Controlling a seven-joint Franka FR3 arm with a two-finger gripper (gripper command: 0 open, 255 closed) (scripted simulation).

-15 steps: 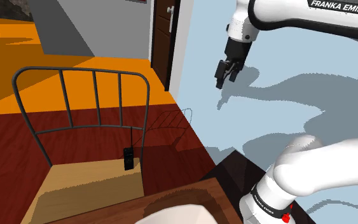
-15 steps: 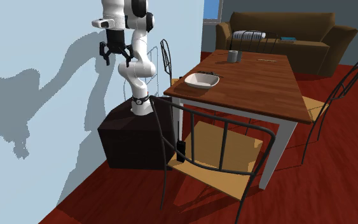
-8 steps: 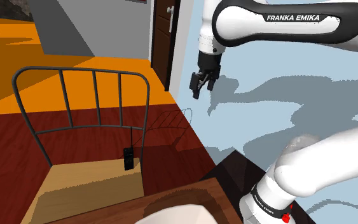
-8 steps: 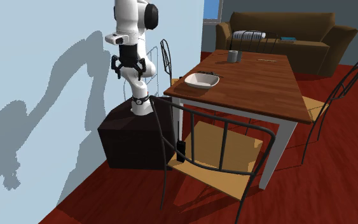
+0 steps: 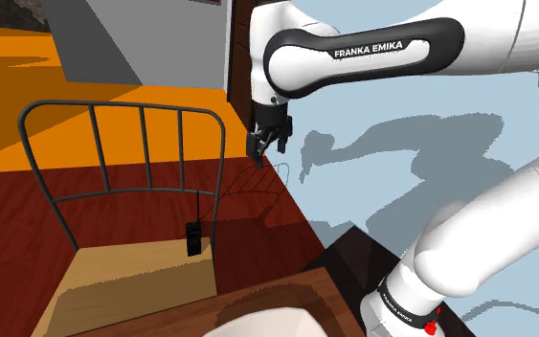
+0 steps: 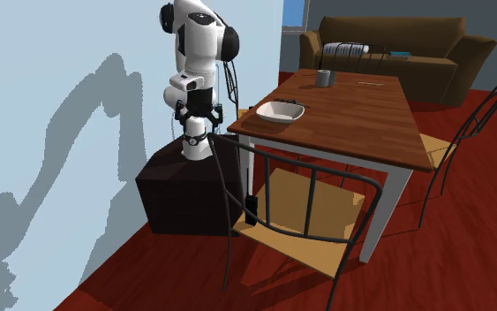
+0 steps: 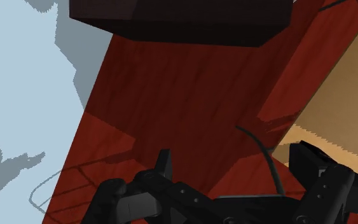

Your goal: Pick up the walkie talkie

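Shoulder view: we see our end effector (image 5: 268, 145) open and empty, well apart from the walkie talkie (image 5: 192, 238) on the chair (image 5: 133, 275).

Tan chair seat (image 5: 133, 278): black walkie talkie (image 5: 192, 238) upright at corner. Wooden table (image 6: 361, 115): white bowl (image 6: 279, 110), grey cup (image 6: 324, 78).

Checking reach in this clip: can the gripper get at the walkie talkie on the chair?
Probably yes: the open gripper hangs high, nothing covers the walkie talkie from above, though the chair's backrest stands close beside it.
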